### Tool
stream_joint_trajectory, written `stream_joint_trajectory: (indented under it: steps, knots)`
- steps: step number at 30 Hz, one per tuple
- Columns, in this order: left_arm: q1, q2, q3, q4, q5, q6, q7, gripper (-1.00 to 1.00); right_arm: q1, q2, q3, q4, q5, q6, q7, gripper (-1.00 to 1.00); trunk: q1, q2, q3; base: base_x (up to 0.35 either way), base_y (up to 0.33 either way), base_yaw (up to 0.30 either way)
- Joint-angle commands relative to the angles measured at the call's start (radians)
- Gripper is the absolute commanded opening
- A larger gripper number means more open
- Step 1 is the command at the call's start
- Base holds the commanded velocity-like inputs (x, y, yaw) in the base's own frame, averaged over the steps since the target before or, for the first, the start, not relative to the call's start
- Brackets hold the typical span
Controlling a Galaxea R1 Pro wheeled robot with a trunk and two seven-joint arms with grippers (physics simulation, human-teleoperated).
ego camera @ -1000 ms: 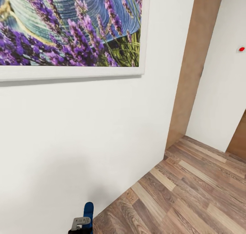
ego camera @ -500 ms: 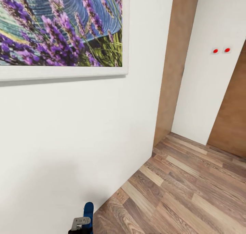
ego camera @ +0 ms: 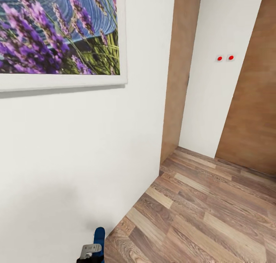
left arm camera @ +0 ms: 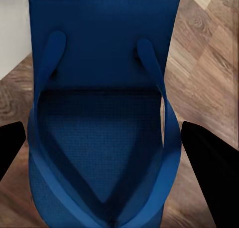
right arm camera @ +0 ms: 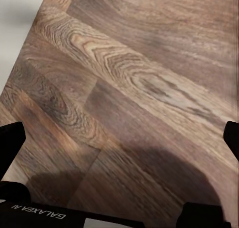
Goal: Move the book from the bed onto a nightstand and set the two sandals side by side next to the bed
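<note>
The whole head view has slid sideways: the plain white wall (ego camera: 76, 159) and its framed lavender painting (ego camera: 57, 32) now sit further left than a second ago, and more brown wood-plank floor (ego camera: 199, 217) and a tan wooden door (ego camera: 249, 113) have come into sight. So the robot is turning, likely on its way towards the bed. One bright blue flip-flop sandal (left arm camera: 102, 113) rides in the left gripper (left arm camera: 107, 153), its black fingers closed against the sole's edges. The right gripper (right arm camera: 119, 138) holds nothing, fingers spread wide above the floor.

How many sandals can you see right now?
1. A blue sandal sits between the left end effector's fingers; its tip pokes up at the head view's bottom edge. The other may be elsewhere.
</note>
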Motion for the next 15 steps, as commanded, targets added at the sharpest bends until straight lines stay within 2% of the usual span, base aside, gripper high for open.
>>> stream_joint_trajectory:
  steps: [1,15]
  knots:
    - [0.0,-0.001,0.008,-0.001,-0.009,0.002,-0.007,-1.0,-0.001,0.0,-0.003,0.0,-0.009,0.01,0.005,1.0,0.0,0.0,-0.001,0.01,0.005,-0.25]
    - [0.0,-0.001,0.008,-0.001,-0.009,0.002,-0.007,-1.0,-0.001,0.0,-0.003,0.0,-0.009,0.01,0.005,1.0,0.0,0.0,-0.001,0.001,0.001,-0.247]
